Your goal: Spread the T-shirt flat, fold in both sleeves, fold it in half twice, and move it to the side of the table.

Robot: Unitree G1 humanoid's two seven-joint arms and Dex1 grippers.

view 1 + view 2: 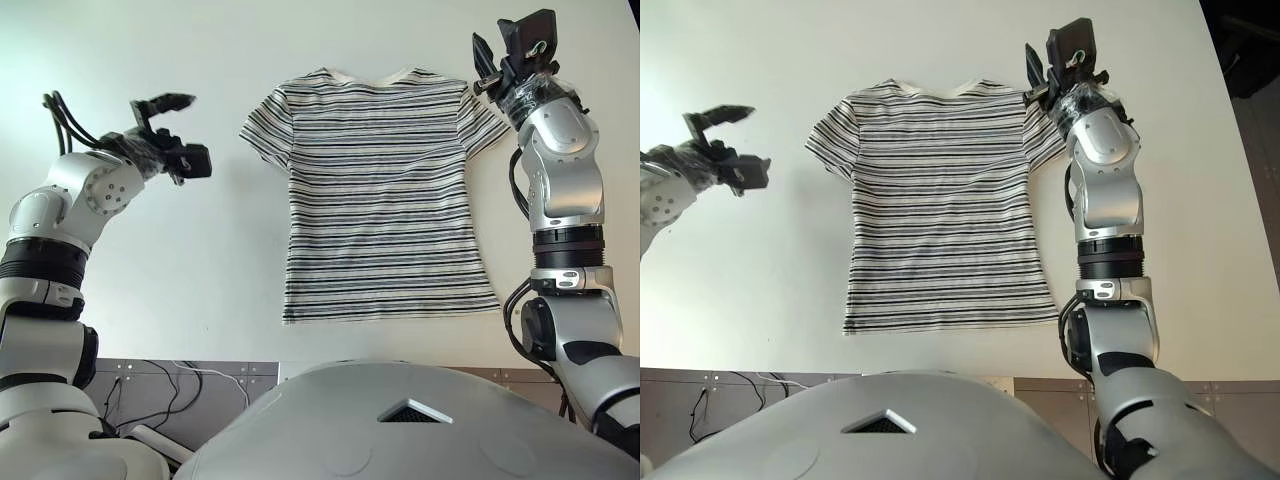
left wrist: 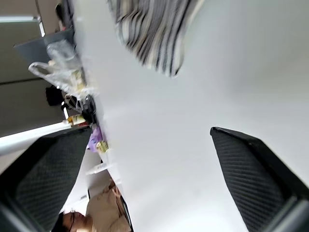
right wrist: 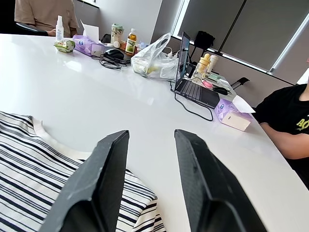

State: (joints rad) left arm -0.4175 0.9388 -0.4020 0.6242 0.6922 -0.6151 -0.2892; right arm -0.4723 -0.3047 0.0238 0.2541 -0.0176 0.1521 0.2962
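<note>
1. T-shirt: spread flat at the centre of the table, collar on the far side.
2. Left gripper: released, empty, beside the left sleeve, apart from it.
3. Right gripper: released, empty, over the right sleeve.

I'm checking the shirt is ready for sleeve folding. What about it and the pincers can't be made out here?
- Eye views: the right pincer and its arm cover part of one sleeve of the T-shirt; whether they touch cannot be told.
- Left wrist view: the T-shirt is blurred and cut off at the edge.
- Right wrist view: the pincer's fingers hide part of the shoulder; the edge cuts off the rest.
</note>
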